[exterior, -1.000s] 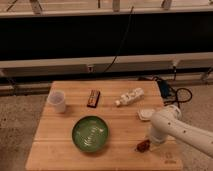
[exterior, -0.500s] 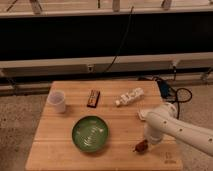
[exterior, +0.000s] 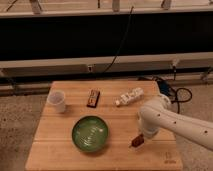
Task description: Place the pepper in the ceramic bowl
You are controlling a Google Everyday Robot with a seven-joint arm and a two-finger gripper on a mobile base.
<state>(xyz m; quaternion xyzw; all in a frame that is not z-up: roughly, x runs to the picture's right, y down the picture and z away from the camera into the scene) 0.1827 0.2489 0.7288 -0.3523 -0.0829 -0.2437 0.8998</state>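
Note:
The green ceramic bowl (exterior: 90,133) sits on the wooden table (exterior: 60,155), left of centre near the front. My gripper (exterior: 137,141) hangs from the white arm (exterior: 165,122) to the right of the bowl, just above the table top. It is shut on the small dark red-brown pepper (exterior: 134,143), which shows at its tip. The pepper is about a bowl's half-width to the right of the bowl's rim, not over it.
A white cup (exterior: 56,101) stands at the back left. A dark brown bar (exterior: 93,97) lies behind the bowl. A white bottle (exterior: 128,96) lies on its side at the back right. Cables lie on the floor (exterior: 175,92) to the right.
The arm and gripper have moved left towards the bowl, carrying the pepper along. The bowl, cup, bar and bottle have not moved.

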